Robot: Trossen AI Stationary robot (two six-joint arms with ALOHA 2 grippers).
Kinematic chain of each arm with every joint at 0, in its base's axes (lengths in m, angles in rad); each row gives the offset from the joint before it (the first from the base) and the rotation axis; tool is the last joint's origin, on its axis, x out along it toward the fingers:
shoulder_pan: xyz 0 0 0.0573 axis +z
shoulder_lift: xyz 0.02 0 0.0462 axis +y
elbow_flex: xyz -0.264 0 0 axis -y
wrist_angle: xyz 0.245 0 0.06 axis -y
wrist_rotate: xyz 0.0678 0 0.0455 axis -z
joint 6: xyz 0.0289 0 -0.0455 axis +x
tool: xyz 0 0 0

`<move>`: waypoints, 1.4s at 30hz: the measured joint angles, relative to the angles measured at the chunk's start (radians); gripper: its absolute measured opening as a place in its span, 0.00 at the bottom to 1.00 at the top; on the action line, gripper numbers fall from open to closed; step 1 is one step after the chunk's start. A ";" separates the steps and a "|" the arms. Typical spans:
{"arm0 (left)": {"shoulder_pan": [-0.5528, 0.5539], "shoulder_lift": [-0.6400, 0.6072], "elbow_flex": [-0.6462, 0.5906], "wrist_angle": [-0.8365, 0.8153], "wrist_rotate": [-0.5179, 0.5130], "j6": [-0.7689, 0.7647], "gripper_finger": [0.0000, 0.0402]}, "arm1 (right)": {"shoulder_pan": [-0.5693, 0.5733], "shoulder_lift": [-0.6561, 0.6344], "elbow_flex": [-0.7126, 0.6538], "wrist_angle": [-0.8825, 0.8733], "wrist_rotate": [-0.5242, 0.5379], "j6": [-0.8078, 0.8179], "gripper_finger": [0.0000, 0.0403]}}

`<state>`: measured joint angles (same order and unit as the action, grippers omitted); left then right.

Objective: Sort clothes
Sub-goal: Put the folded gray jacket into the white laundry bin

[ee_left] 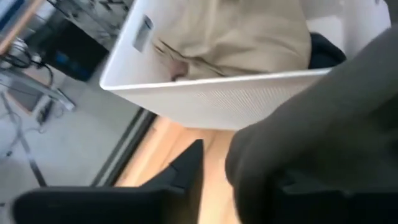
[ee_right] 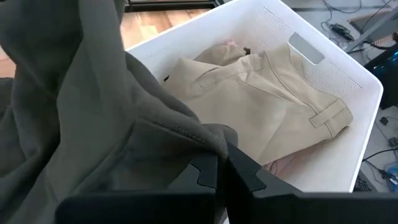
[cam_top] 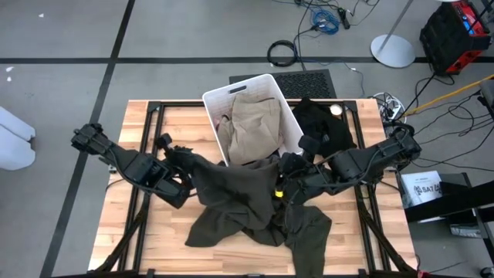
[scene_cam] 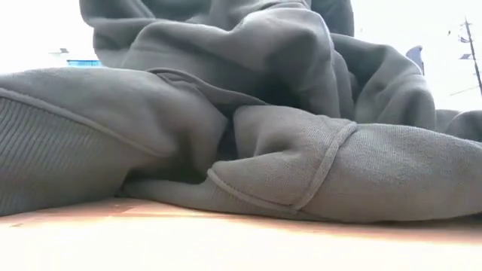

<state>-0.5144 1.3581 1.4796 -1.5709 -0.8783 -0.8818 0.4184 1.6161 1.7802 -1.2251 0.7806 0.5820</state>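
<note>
No writing on the clothes or bin can be read. The large olive garment (cam_top: pixel 243 193) is held up with its lower parts on the table (cam_top: pixel 139 239), its upper edge draped toward the white bin (cam_top: pixel 220 99), which holds khaki clothes (cam_top: pixel 251 127) with pale pink beneath. A black garment (cam_top: pixel 324 123) lies beside the bin. The left gripper (cam_top: pixel 184 158) reaches in high at the olive fabric's edge, jaws slightly parted. The right gripper (cam_top: pixel 287 166), jaws closed, pinches an olive fold at the bin.
</note>
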 joint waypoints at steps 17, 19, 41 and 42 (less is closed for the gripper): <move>-0.243 0.015 0.000 0.107 0.311 -0.214 0.55 | -0.084 0.000 0.000 0.000 -0.100 -0.023 0.00; -0.281 0.015 -0.008 0.266 0.297 -0.309 0.55 | -0.090 0.000 0.000 0.001 -0.108 -0.022 0.00; -0.201 0.629 -0.074 1.581 0.224 -0.160 0.55 | -0.096 0.000 0.000 0.011 -0.142 -0.040 0.00; -0.189 0.648 -0.053 1.556 0.235 -0.159 0.55 | -0.099 0.000 0.000 0.011 -0.151 -0.043 0.00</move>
<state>-0.7037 2.0061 1.4267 -0.0153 -0.6436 -1.0412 0.3194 1.6157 1.7802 -1.2144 0.6301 0.5391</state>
